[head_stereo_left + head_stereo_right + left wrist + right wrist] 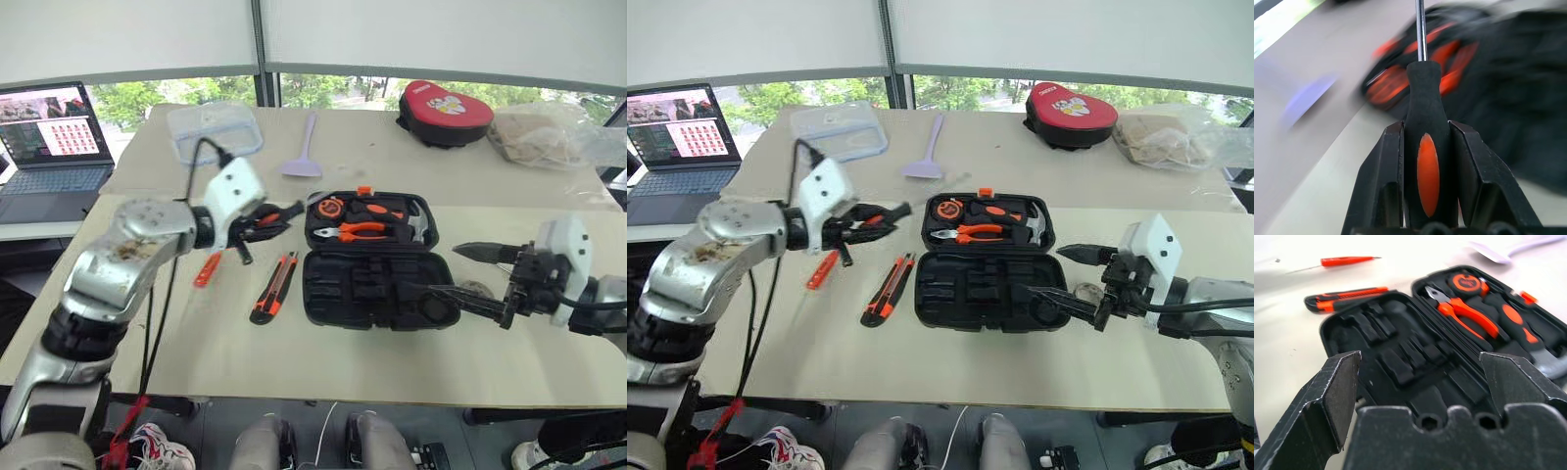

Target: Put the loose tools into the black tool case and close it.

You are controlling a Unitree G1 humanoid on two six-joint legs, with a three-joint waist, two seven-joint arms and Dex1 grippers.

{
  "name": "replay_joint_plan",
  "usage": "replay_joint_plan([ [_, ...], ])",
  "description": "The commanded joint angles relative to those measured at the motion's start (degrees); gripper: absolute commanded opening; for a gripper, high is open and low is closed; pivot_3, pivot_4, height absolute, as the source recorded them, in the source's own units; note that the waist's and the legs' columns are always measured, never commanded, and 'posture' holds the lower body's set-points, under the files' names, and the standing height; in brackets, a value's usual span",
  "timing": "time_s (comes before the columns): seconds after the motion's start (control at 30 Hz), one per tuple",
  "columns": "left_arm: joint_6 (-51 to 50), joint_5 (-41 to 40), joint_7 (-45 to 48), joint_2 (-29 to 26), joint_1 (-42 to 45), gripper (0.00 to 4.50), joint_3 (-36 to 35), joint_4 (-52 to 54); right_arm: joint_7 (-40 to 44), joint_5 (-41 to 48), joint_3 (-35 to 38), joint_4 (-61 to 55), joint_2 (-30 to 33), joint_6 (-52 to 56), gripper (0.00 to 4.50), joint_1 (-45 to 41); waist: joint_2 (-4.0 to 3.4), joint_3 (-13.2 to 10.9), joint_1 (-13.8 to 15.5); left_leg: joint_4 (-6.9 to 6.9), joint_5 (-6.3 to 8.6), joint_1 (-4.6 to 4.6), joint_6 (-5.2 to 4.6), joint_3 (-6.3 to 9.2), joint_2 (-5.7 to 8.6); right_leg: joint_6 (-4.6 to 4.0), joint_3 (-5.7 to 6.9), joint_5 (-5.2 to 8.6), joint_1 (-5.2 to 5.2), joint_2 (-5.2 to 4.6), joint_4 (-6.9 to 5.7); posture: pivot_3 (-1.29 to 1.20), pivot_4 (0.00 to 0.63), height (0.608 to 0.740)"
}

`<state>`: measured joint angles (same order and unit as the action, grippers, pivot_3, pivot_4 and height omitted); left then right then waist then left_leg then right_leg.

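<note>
A steel-shafted screwdriver with an orange-black handle (1423, 147) is clamped in the left claw (263, 223), raised for carrying toward the open black plastic hinged tool case (377, 284) at mid-tabletop (225, 352). The right claw (480, 279) is held wide beside the case.

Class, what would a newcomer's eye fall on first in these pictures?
The open black case at mid-table, with orange pliers in its far half. Left of it, the left gripper holds a screwdriver in its jaws. A utility knife lies beside the case, and the right gripper hovers open at its right.
</note>
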<state>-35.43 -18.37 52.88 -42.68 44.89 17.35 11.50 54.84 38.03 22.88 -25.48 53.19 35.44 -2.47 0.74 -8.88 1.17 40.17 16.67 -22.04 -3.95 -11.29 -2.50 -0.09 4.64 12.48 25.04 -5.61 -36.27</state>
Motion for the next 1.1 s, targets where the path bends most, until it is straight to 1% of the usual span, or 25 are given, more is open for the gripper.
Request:
replay_joint_plan([
  [0.03, 8.60, 8.10, 6.66, 5.19, 6.02, 0.88, 9.69, -10.51, -1.06, -0.96, 2.86, -0.89, -0.61, -2.27, 4.50, 1.35, 0.00, 0.00, -0.04, 0.01, 0.00, 0.01, -0.01, 0.00, 0.00, 0.00, -0.01, 0.00, 0.00, 0.02, -0.01, 0.00, 0.150, 0.731],
  [0.1, 12.61, 11.96, 8.01, 9.35, 8.95, 0.88, 13.46, -17.77, -1.87, -0.65, 3.46, -2.38, -1.39, -2.10, 4.50, 2.46, 0.01, -0.01, -0.05, 0.13, -0.01, -0.04, -0.01, 0.00, 0.03, 0.00, 0.01, 0.00, -0.02, 0.13, 0.00, 0.00, 0.150, 0.731],
  [0.2, 16.60, 16.73, 5.92, 15.00, 12.07, 0.88, 15.07, -28.63, -2.89, -0.53, 4.38, -3.91, -2.05, -1.92, 4.50, 3.77, 0.05, -0.03, -0.45, 0.19, -0.01, -0.15, -0.03, 0.05, -0.01, 0.00, -0.01, 0.00, 0.06, 0.15, 0.01, 0.00, 0.150, 0.731],
  [0.3, 19.94, 19.26, 5.39, 18.30, 13.88, 0.88, 14.73, -35.90, -3.59, -0.21, 5.13, -4.59, -2.21, -1.73, 4.50, 4.44, 0.08, -0.05, -0.61, 0.23, -0.01, -0.23, -0.05, 0.08, -0.11, 0.00, -0.04, 0.00, 0.16, 0.18, -0.02, 0.00, 0.150, 0.731],
  [0.4, 23.36, 21.24, 7.10, 20.08, 14.94, 0.88, 15.05, -40.51, -3.71, -0.60, 6.28, -4.67, -2.05, -1.95, 4.50, 5.53, 0.08, -0.05, -0.47, 0.24, 0.00, -0.26, -0.07, 0.16, -0.14, 0.00, -0.02, 0.00, 0.15, 0.16, 0.00, 0.00, 0.150, 0.731],
  [0.6, 26.86, 22.32, 10.43, 21.03, 14.45, 0.88, 13.66, -40.83, -4.24, -0.44, 6.82, -4.66, -2.12, -1.88, 4.50, 5.80, 0.08, -0.05, -0.44, 0.56, 0.14, -0.36, -0.30, 0.22, -0.17, 0.03, 0.00, -0.01, 0.11, 0.09, -0.07, 0.00, 0.150, 0.731],
  [0.73, 26.90, 22.31, 11.55, 21.31, 14.06, 0.88, 12.40, -39.72, -4.54, -0.63, 6.27, -4.26, -2.20, -2.09, 4.50, 5.49, 0.08, -0.05, -0.42, 0.67, 0.18, -0.45, -0.37, 0.25, -0.16, 0.09, 0.01, -0.04, 0.14, 0.06, -0.06, 0.00, 0.150, 0.731],
  [0.93, 26.59, 25.22, 9.54, 22.38, 14.94, 0.88, 12.35, -42.99, -4.81, -0.48, 5.18, -4.13, -2.03, -1.92, 4.50, 4.30, 0.08, -0.05, -0.43, 0.68, 0.19, -0.46, -0.38, 0.26, -0.15, 0.10, 0.01, -0.05, 0.14, 0.06, -0.06, 0.00, 0.150, 0.731],
  [1.1, 26.62, 25.77, 10.17, 23.71, 15.10, 0.88, 11.74, -43.61, -5.06, -0.44, 4.59, -4.27, -2.04, -1.78, 4.50, 3.73, 0.08, -0.05, -0.37, 0.72, 0.20, -0.48, -0.41, 0.28, -0.15, 0.12, 0.02, -0.06, 0.13, 0.05, -0.06, 0.00, 0.150, 0.731],
])
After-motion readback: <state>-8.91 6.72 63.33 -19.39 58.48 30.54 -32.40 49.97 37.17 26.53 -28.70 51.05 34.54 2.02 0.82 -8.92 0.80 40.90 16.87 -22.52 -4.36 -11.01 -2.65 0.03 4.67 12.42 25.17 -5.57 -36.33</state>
